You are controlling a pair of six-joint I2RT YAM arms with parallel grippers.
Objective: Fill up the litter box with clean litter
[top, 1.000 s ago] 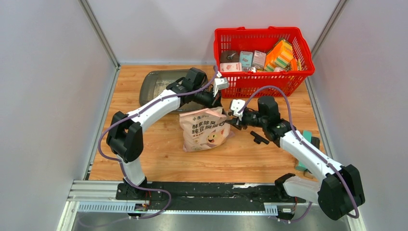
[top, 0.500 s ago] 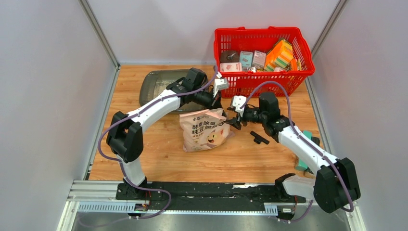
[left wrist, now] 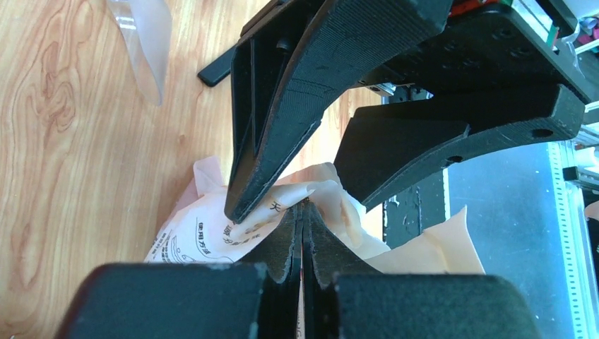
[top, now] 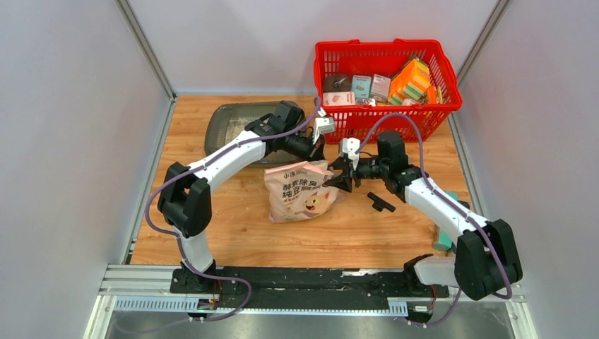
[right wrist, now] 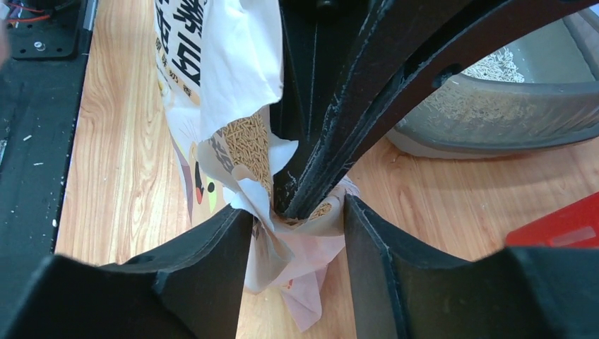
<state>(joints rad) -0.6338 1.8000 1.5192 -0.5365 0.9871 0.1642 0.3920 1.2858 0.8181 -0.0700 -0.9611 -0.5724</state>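
Observation:
The pinkish-cream bag of clean litter (top: 302,192) stands on the wooden table, top end held up. My left gripper (top: 316,152) is shut on the bag's top edge; the left wrist view shows its jaws (left wrist: 304,212) pressed flat on the paper. My right gripper (top: 344,176) is open, its jaws (right wrist: 297,222) straddling the crumpled top corner of the bag (right wrist: 219,85) beside the left fingers (right wrist: 318,162). The dark grey litter box (top: 226,121) sits behind the left arm, partly hidden. Pale granules lie in the litter box (right wrist: 494,106).
A red mesh basket (top: 387,116) of boxes stands at the back right. A small black part (top: 381,203) lies on the table right of the bag, and a teal object (top: 452,205) near the right wall. A translucent pink scoop (left wrist: 145,42) lies beyond the bag.
My right gripper has moved left, up to the bag's top right corner, with its jaws open around it. The left gripper has stayed shut on the bag.

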